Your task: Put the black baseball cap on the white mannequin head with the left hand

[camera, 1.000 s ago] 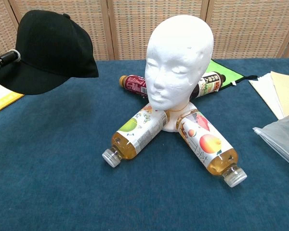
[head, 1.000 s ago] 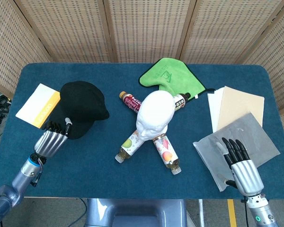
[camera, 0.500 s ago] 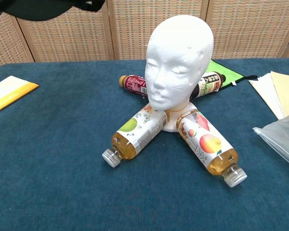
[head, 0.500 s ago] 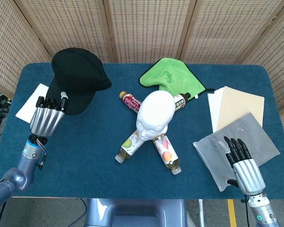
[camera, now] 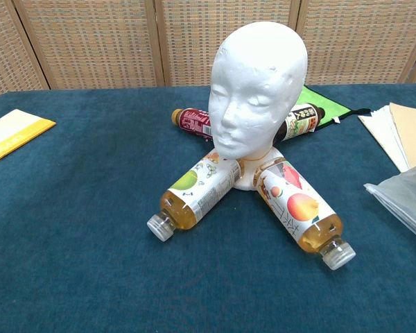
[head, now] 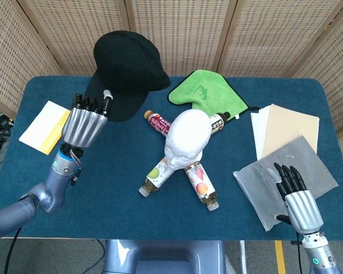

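The cap [head: 128, 61] is held by its brim in the left hand [head: 84, 124], raised near the bench's [head: 114, 188] far-left part. The head [head: 187, 136] stands mid-bench. The right hand [head: 297, 200] is in the air, fingers apart, holding nothing.

the bottle labels [camera: 197, 182] carry print too small to read.

Woven wicker screens [head: 177, 34] in wooden frames stand behind the table [head: 103, 188]. Its top is dark blue cloth. Light is even.

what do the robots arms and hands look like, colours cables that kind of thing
Both hands, left hand and right hand, have ribbed silver metal backs with black fingers. The left has a pale index fingertip. Forearms are glossy blue-grey. Thin wires run along the left wrist; the right wrist shows a small green light.
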Tool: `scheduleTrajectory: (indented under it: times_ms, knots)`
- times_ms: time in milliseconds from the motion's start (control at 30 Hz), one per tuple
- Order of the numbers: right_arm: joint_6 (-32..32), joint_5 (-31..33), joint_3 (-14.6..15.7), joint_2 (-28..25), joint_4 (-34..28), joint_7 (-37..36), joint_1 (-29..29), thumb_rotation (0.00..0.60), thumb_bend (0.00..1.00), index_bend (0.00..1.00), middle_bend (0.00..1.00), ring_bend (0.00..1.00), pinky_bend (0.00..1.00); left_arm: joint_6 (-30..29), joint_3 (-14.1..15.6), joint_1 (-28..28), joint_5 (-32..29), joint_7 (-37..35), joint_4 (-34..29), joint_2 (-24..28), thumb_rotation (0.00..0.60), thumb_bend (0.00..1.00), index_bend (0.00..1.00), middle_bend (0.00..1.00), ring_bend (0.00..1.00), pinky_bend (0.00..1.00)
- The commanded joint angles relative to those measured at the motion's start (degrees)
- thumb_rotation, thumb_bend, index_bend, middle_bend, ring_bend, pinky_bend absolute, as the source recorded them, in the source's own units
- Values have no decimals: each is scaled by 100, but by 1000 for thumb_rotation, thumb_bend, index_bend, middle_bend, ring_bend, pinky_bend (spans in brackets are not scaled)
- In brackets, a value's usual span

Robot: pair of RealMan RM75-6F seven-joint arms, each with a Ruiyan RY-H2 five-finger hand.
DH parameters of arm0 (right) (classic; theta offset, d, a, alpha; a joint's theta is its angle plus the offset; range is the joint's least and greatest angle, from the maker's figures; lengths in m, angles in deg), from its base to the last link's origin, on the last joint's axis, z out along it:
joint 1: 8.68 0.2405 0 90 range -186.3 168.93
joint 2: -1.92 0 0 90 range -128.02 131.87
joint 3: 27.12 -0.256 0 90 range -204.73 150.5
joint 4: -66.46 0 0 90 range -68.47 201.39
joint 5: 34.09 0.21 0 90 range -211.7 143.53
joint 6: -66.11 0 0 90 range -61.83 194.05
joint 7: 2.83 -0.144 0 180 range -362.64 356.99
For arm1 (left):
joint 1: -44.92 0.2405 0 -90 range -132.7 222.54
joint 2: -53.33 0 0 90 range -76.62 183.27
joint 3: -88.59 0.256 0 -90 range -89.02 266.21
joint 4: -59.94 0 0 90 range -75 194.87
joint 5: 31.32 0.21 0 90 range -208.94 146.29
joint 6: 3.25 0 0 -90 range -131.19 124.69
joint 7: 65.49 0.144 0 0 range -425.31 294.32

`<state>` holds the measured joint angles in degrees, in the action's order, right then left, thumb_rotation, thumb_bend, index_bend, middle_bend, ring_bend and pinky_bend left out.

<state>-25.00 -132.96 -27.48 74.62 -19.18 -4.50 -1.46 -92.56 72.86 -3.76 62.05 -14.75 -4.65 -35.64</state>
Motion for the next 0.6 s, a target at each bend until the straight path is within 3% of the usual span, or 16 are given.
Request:
scheduleTrajectory:
  times_ms: [33,600]
  knots:
    - [-30,27,-25,-49,-18,-93,-3,600,48,34,0,0,0,260,-75,-267,91,352,-360,-114,600,782,785,911,853,749]
    - [-112,47,-55,-167,-46,-339,-22,600,49,34,0,0,0,1021,68,-716,217,1665,-1106,-773,600,782,784,911,853,749]
